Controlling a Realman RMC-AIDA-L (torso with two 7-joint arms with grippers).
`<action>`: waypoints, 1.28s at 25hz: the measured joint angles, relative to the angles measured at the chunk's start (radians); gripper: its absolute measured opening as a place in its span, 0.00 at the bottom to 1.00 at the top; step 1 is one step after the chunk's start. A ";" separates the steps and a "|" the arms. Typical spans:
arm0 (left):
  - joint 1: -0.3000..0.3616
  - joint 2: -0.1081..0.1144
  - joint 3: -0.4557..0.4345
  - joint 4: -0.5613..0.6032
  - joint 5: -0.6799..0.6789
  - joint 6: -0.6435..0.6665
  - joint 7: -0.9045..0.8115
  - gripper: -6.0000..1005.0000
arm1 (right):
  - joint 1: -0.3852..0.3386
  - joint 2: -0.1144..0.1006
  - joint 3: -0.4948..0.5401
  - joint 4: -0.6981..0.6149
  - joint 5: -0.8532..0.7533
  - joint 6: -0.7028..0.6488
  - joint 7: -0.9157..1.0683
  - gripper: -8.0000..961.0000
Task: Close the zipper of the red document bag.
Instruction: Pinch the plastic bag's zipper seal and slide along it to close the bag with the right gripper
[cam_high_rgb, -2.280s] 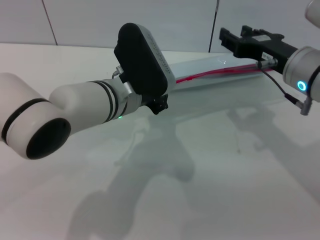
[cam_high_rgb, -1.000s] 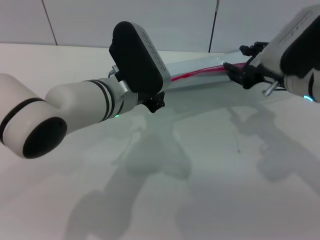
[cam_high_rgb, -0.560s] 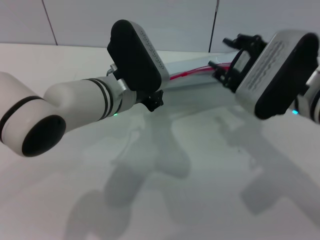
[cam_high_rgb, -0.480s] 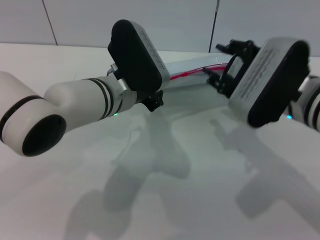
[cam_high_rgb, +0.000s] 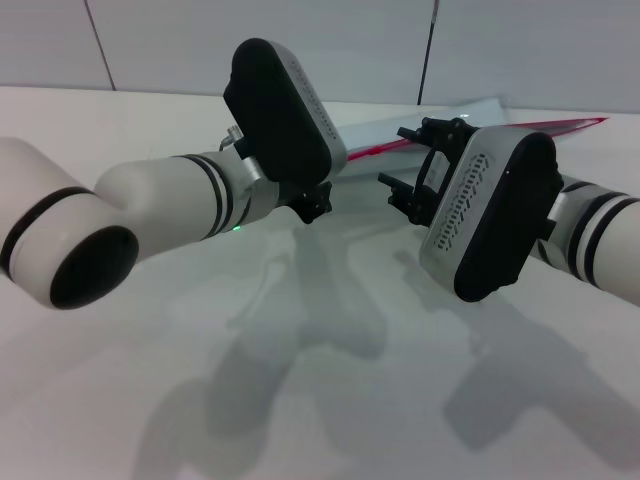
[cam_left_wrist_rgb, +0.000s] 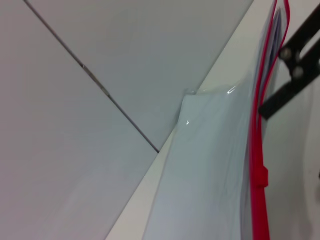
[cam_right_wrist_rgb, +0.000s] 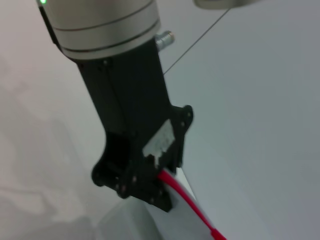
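Observation:
The red document bag (cam_high_rgb: 372, 130) lies with its left end held up at the back of the table, a pale blue-grey pouch (cam_left_wrist_rgb: 210, 165). Its zipper (cam_high_rgb: 520, 127) is a red strip along one long edge, and in the left wrist view the zipper (cam_left_wrist_rgb: 260, 150) carries a small slider (cam_left_wrist_rgb: 260, 177). Seen from the right wrist, my left gripper (cam_right_wrist_rgb: 150, 187) is shut on the zipper's end, and the red strip (cam_right_wrist_rgb: 192, 210) runs out of its jaws. My right gripper (cam_high_rgb: 415, 165) hangs open just in front of the zipper's middle, holding nothing. Its dark fingers (cam_left_wrist_rgb: 295, 65) show beside the strip.
The left arm's black wrist housing (cam_high_rgb: 283, 112) hides its own fingers in the head view. The right arm's housing (cam_high_rgb: 490, 215) sits low over the white table (cam_high_rgb: 330, 380). A grey panelled wall (cam_high_rgb: 200, 40) stands close behind the bag.
My right gripper has left the bag's right end and travelled left along the zipper toward the left arm, its wrist turning over. The bag's right end now shows. The left arm barely moved.

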 joint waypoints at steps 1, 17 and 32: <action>-0.002 0.000 0.001 -0.001 0.000 -0.003 0.000 0.11 | 0.001 0.000 -0.003 0.002 0.000 0.005 0.000 0.53; -0.015 -0.002 0.004 -0.008 0.000 -0.020 0.002 0.11 | 0.040 0.001 -0.032 0.051 0.006 0.082 0.010 0.50; -0.017 -0.003 0.004 -0.009 0.000 -0.020 0.002 0.12 | 0.077 0.002 -0.059 0.104 0.007 0.118 0.033 0.48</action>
